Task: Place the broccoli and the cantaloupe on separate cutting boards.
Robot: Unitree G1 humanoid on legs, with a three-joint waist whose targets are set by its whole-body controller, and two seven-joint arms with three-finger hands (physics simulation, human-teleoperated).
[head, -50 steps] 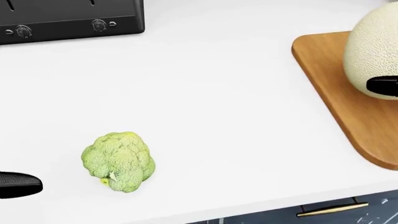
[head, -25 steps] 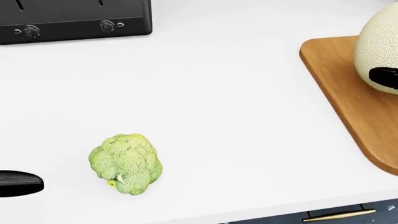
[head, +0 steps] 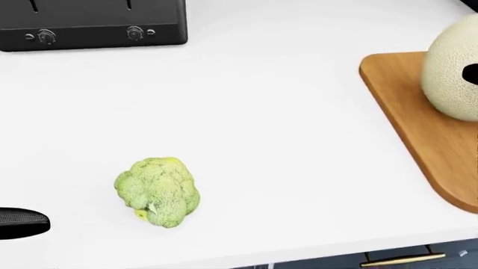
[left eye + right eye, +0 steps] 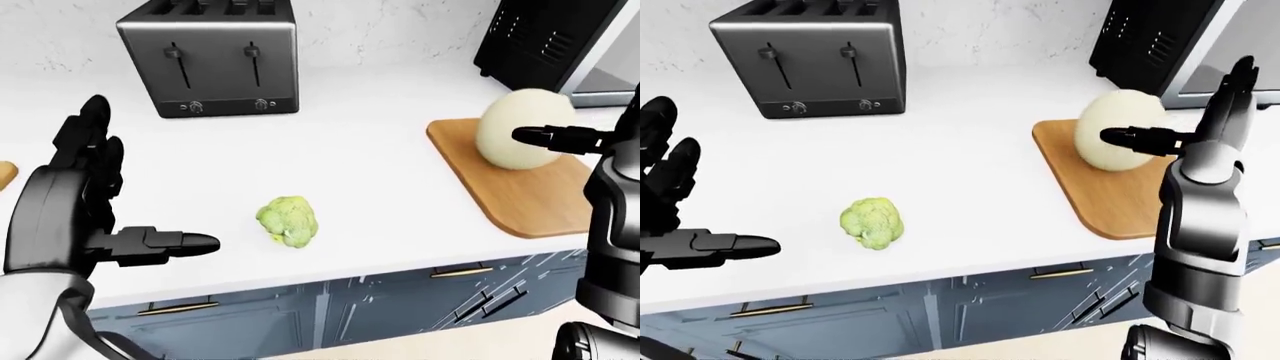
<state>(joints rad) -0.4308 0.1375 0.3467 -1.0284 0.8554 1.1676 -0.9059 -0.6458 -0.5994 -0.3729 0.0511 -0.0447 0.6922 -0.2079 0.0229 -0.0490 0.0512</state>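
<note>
The green broccoli [image 3: 157, 191] lies on the white counter [image 3: 284, 140], apart from both hands. A pale netted cantaloupe [image 4: 525, 139] rests on the wooden cutting board [image 4: 520, 199] at the right. My left hand [image 4: 150, 176] stands open left of the broccoli, fingers [image 4: 88, 146] upright and thumb pointing toward it without touching. Beside the cantaloupe my right hand [image 4: 1175, 101] is open; its thumb reaches across the melon's near side and the fingers [image 4: 1237, 86] point up, not closed round it.
A black-and-steel toaster [image 4: 210, 60] stands at the top left of the counter. A dark appliance [image 4: 555, 37] fills the top right corner. A wood-coloured sliver [image 4: 5, 174] shows at the left edge. Blue drawers with brass handles [image 4: 460, 271] run below the counter edge.
The head view has shifted slightly, so everything drifts right. My right thumb has risen along the cantaloupe and almost left the head view. The broccoli and my left thumb stay put.
</note>
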